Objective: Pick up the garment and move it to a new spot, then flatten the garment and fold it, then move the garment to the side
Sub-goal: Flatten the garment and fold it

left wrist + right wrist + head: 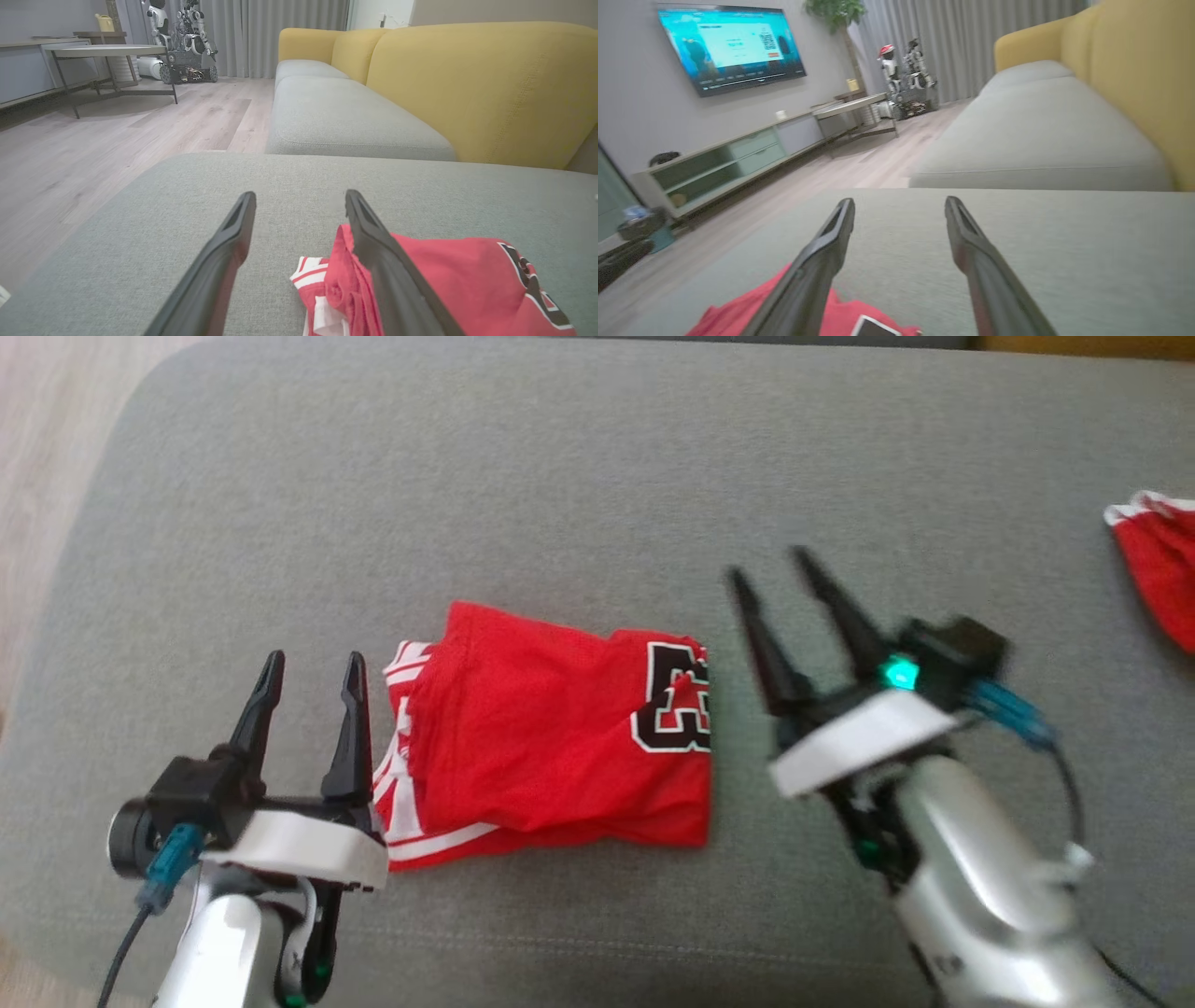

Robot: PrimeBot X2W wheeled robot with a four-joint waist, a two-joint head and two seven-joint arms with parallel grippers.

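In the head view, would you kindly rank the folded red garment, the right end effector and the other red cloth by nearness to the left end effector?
1. Folded red garment, just right of the left end effector.
2. Right end effector, past the garment's numbered edge.
3. Other red cloth, at the far right edge.

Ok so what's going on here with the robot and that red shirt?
The red garment lies folded on the grey cushion. The left gripper is open at the garment's left edge and the right gripper is open just off its right edge; neither holds it. Another red cloth lies at the far right.
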